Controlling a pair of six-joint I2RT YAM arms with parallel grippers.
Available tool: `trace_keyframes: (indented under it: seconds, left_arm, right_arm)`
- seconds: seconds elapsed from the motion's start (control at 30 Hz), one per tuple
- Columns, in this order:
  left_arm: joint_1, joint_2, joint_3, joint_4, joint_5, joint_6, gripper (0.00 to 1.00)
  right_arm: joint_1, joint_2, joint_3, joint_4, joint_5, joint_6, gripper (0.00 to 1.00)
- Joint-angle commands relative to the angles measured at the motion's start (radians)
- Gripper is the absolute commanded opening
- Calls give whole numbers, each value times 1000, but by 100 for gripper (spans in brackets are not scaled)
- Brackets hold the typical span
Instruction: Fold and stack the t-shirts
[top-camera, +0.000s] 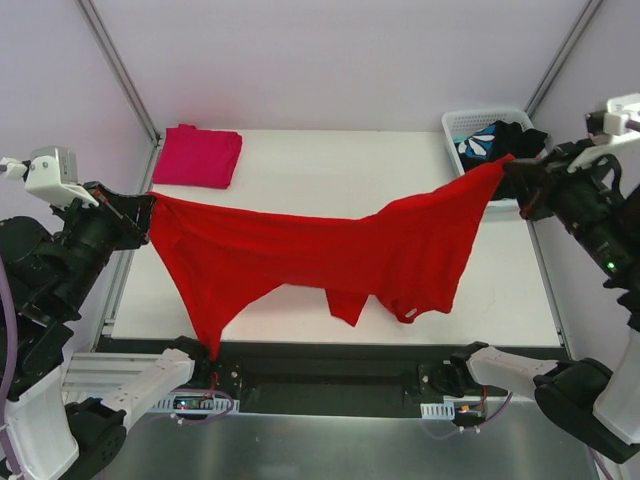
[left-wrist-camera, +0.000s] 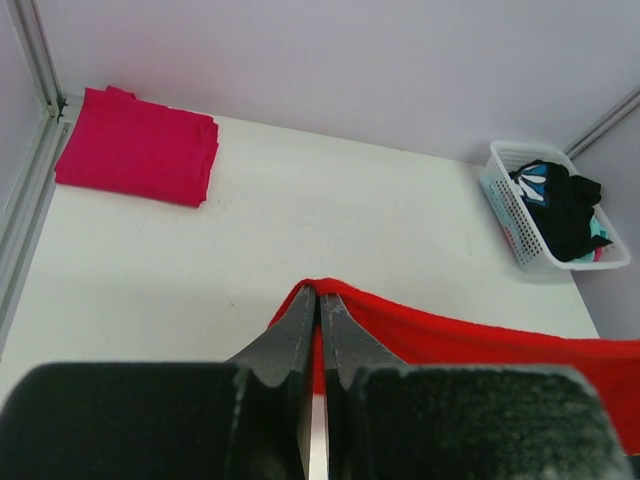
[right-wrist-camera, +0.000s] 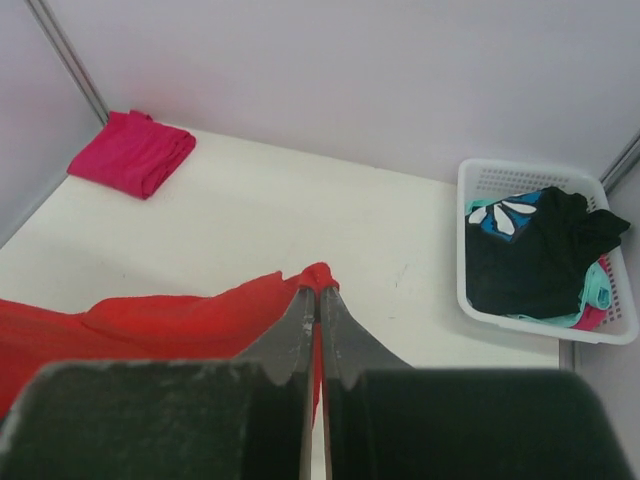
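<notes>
A large bright red t-shirt (top-camera: 320, 250) hangs stretched in the air above the white table (top-camera: 300, 170), sagging in the middle, one flap drooping past the near edge. My left gripper (top-camera: 150, 210) is shut on its left corner (left-wrist-camera: 340, 295). My right gripper (top-camera: 512, 170) is shut on its right corner (right-wrist-camera: 320, 275). A folded magenta-pink t-shirt (top-camera: 198, 156) lies at the table's far left corner, also seen in the left wrist view (left-wrist-camera: 138, 145) and right wrist view (right-wrist-camera: 132, 152).
A white plastic basket (top-camera: 465, 125) stands at the far right, holding black (right-wrist-camera: 535, 250) and teal-and-white patterned garments (right-wrist-camera: 500, 215). Metal frame posts (top-camera: 115, 65) rise at the back corners. Both arm bases sit on the rail at the near edge.
</notes>
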Motion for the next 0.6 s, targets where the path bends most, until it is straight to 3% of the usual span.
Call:
trace_keyframes:
  seconds: [0.0,0.23,0.37,0.57]
  left_arm:
    - [6,42,50,-4,-8,23,0]
    - [6,108,47,41,6,53,0]
    - [6,157,13,61,22,52,0]
    - [6,153,-62,128,4,64,0]
  right_arm:
    - [2,25,58,13,-5,2,1]
    - [0,1,48,147,-63,-27,1]
    - [2,73,134,206,-74,-123,1]
    - [0,24,-27,482,-89,-225,1]
